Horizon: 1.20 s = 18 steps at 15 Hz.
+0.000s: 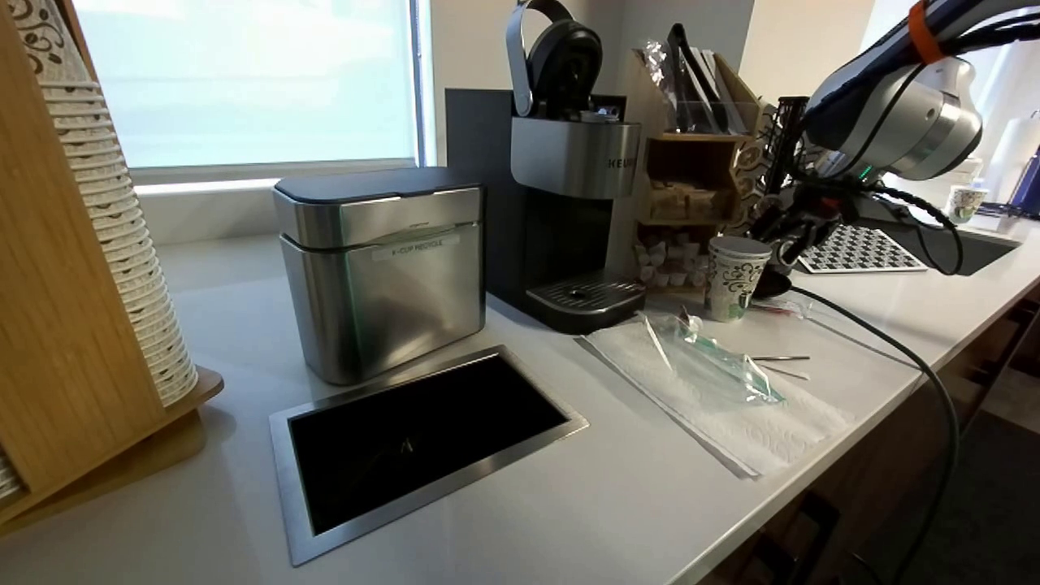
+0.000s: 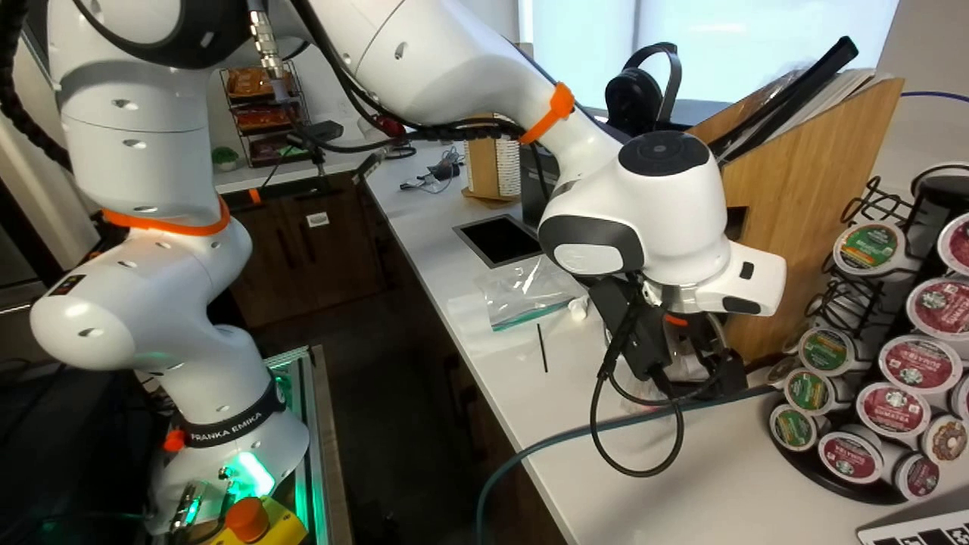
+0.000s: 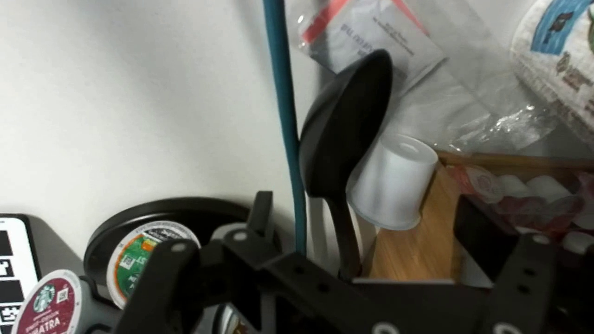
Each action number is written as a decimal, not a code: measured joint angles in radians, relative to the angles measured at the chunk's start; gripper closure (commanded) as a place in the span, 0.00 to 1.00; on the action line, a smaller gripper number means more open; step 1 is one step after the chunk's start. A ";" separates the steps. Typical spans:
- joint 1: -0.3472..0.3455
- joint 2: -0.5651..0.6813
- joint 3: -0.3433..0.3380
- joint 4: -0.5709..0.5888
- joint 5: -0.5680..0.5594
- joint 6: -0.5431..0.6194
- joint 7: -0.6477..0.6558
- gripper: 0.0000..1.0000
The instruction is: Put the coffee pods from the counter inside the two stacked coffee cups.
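Over the long, smooth off-white counter (image 2: pixel 711 484), I am at what reads as the pick-up step, the next move likely calling for a careful approach, a squeeze and a lift. A tall tan wooden organiser (image 2: pixel 810 242) walls off one side, a round black pod carousel (image 3: pixel 199 211) the other; a blue-green cable (image 3: pixel 287 120) crosses the open counter I might back out over. My black two-fingered gripper (image 3: pixel 373 220) stands spread wide, nothing visible in its hold. The two stacked printed white paper coffee cups (image 1: pixel 735 280) stand upright nearby, contents hidden. A rounded black scoop (image 3: pixel 345 125) crowds the small white plastic coffee pod (image 3: pixel 394 185) against the organiser's side; whether scoop and pod touch, I cannot tell, so dragging both seems the risk
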 measured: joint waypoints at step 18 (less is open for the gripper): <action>0.071 0.136 0.000 0.117 -0.279 0.000 0.057 0.26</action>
